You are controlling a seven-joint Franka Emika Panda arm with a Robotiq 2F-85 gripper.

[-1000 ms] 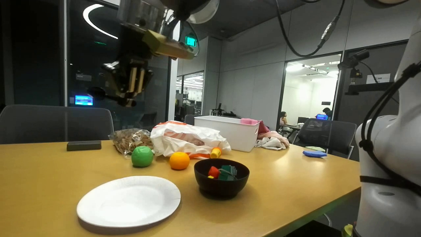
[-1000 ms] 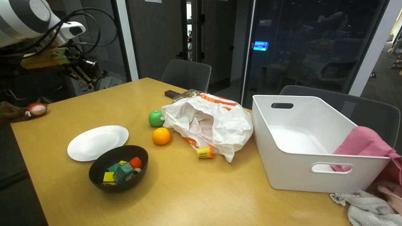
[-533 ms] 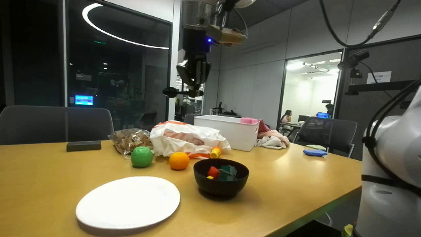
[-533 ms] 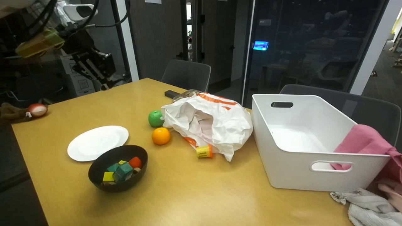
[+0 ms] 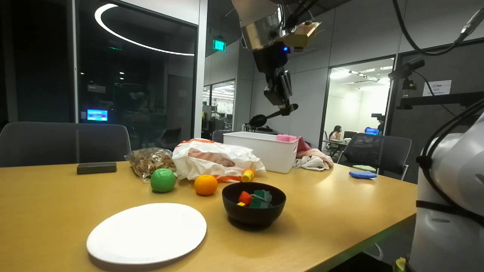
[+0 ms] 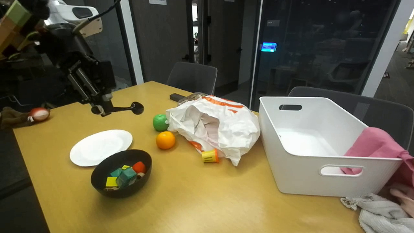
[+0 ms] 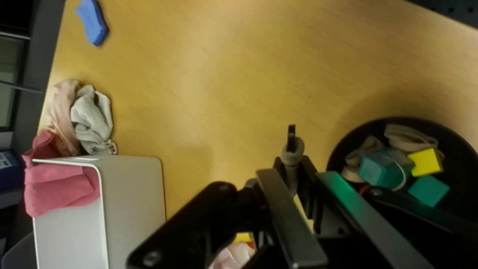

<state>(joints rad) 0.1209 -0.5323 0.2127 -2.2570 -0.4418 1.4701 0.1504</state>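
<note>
My gripper (image 5: 286, 109) hangs well above the table, shut on a black spoon (image 5: 258, 120) by its handle. The spoon's bowl end sticks out to one side, as an exterior view also shows for the spoon (image 6: 137, 108). In the wrist view the pale and dark handle (image 7: 292, 151) is pinched between the fingertips. Below stands a black bowl (image 5: 254, 217) with green, yellow and red pieces in it; this bowl (image 7: 457, 136) lies right of the jaws in the wrist view. A white plate (image 5: 147, 234) rests near the bowl.
A green fruit (image 5: 163, 180) and an orange (image 5: 206, 184) sit before a white plastic bag (image 6: 220, 126). A yellow tub (image 6: 210, 156) lies beside the bag. The white bin (image 6: 323, 174) has pink cloth (image 6: 375, 145) over its rim. A blue cloth (image 5: 362, 174) lies farther off.
My gripper has swung across above the table with the spoon in it, and its tilt has changed. The bowl, plate, fruit and bag stay where they were.
</note>
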